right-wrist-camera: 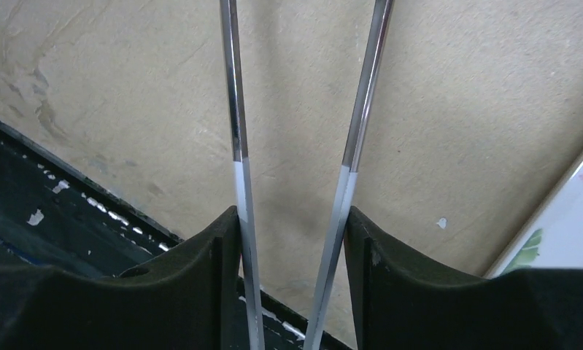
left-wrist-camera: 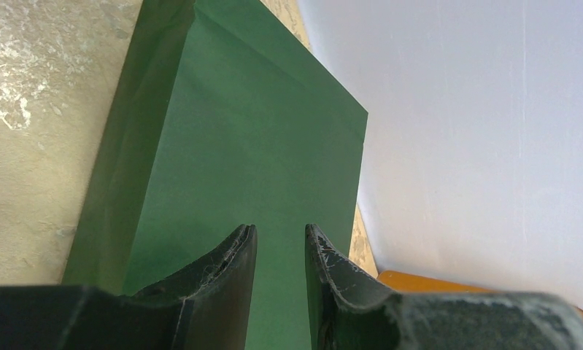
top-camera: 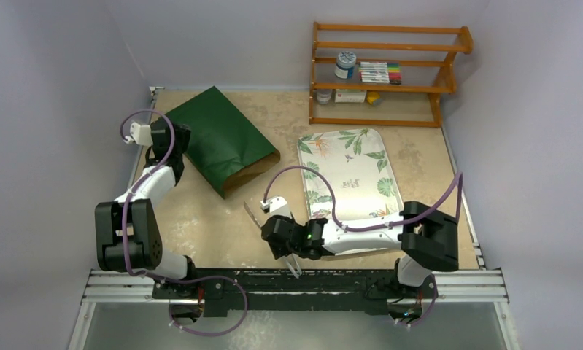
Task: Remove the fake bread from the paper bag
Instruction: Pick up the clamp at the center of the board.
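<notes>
The dark green paper bag [top-camera: 219, 135] lies flat at the back left, with its brown-lined mouth toward the tray. No fake bread shows; it is hidden or out of view. My left gripper [top-camera: 176, 140] is at the bag's left edge. In the left wrist view its fingers [left-wrist-camera: 281, 233] stand slightly apart over the green paper [left-wrist-camera: 252, 146] with nothing between them. My right gripper [top-camera: 276, 244] is near the front edge, shut on metal tongs [top-camera: 250, 214]. In the right wrist view the two tong arms [right-wrist-camera: 233, 109] run between the pads [right-wrist-camera: 292, 215] over bare table.
A leaf-patterned tray [top-camera: 346, 171] lies right of the bag with nothing on it, and its corner shows in the right wrist view [right-wrist-camera: 565, 233]. A wooden shelf [top-camera: 383, 73] with jars and markers stands at the back right. The black front rail [top-camera: 295, 281] runs below the right gripper.
</notes>
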Robot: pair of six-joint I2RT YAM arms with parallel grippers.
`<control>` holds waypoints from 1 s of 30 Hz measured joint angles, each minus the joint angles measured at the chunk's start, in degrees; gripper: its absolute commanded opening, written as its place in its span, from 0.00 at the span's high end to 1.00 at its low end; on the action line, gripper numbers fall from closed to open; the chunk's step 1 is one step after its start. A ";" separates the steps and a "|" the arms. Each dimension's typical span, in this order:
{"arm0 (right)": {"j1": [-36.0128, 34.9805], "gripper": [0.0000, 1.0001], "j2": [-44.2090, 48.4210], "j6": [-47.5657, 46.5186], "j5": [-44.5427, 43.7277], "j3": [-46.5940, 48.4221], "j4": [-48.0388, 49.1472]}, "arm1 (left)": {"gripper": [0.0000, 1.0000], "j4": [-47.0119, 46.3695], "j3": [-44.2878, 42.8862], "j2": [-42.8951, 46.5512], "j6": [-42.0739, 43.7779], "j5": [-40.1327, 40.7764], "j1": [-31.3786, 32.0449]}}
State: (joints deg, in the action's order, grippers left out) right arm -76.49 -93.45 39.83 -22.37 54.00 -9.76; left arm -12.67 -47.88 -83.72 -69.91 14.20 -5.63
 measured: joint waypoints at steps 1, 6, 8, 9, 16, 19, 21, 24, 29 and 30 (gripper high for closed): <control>0.02 0.74 -0.31 -0.04 0.46 0.00 -0.17 | 0.70 0.00 0.00 0.00 -0.02 0.00 0.00; 0.87 0.69 -0.24 -0.02 2.12 0.11 -0.11 | 0.71 -0.22 0.07 0.04 -0.17 0.02 0.00; 1.44 0.66 -0.35 -0.07 2.23 0.11 -0.17 | 0.71 -0.50 0.31 0.04 -0.50 0.04 0.00; 1.73 0.62 -0.63 -0.13 2.23 0.26 -0.20 | 0.71 -0.68 0.52 0.04 -0.66 0.02 0.00; 3.19 0.43 -6.27 -1.31 1.84 2.38 0.70 | 0.71 -1.66 1.20 0.04 -1.49 0.02 0.00; 3.96 0.39 -6.84 -2.38 1.88 2.69 1.84 | 0.71 -1.92 1.29 0.04 -1.49 0.02 0.00; 4.68 0.36 -7.41 -2.86 1.49 3.08 2.38 | 0.71 -2.05 1.29 0.04 -1.49 0.04 0.00; 5.44 0.34 -8.41 -3.48 0.57 4.07 2.75 | 0.71 -2.36 1.29 0.04 -1.46 0.04 0.00; 5.60 0.47 -9.79 -3.43 -1.60 5.35 2.54 | 0.71 -2.82 1.29 0.04 -1.49 0.04 0.00; 5.57 0.58 -10.10 -3.39 -2.29 5.60 2.40 | 0.71 -2.82 1.29 0.04 -1.46 0.04 0.00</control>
State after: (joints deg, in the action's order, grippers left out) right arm -70.91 -103.55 36.45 -24.67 59.59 -7.35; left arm -15.49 -46.59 -83.68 -71.37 14.24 -5.63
